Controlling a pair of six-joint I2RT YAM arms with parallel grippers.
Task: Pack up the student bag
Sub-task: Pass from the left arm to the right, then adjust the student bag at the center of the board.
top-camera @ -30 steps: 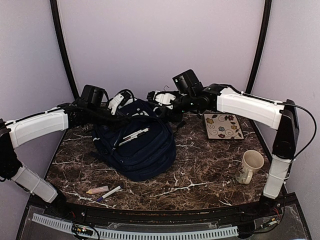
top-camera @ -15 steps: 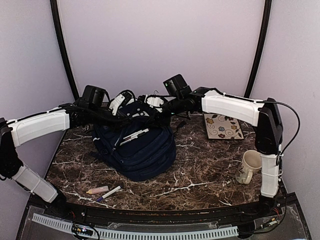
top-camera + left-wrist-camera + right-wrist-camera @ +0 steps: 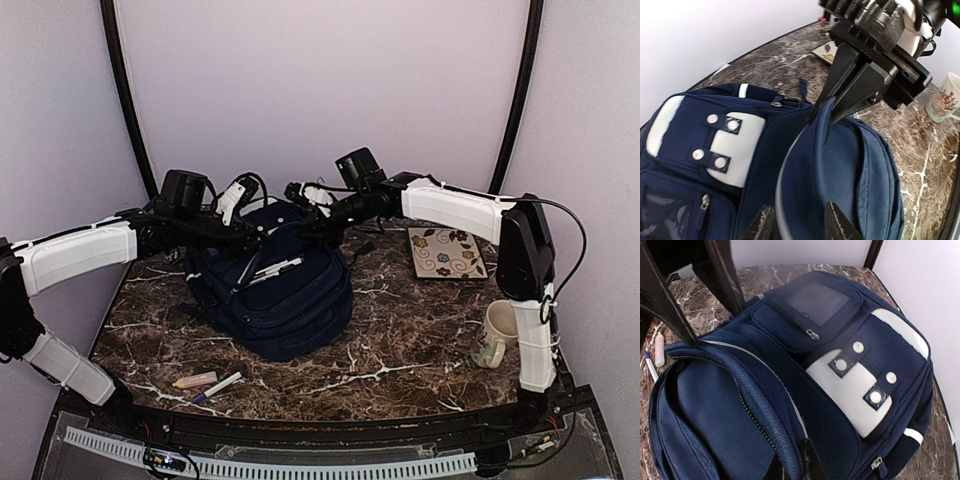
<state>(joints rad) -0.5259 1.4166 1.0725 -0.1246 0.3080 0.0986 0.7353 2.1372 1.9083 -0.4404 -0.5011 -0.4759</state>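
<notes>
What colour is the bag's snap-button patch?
The patch is white, against the navy bag; the right wrist view shows it best.

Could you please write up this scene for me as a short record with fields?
Student bag: lying front up, top zip open
Right claw: shut on the bag's opening rim
Left claw: open, straddling that rim
Table, front left: highlighter, marker
Right of bag: flowered tile, mug
</notes>
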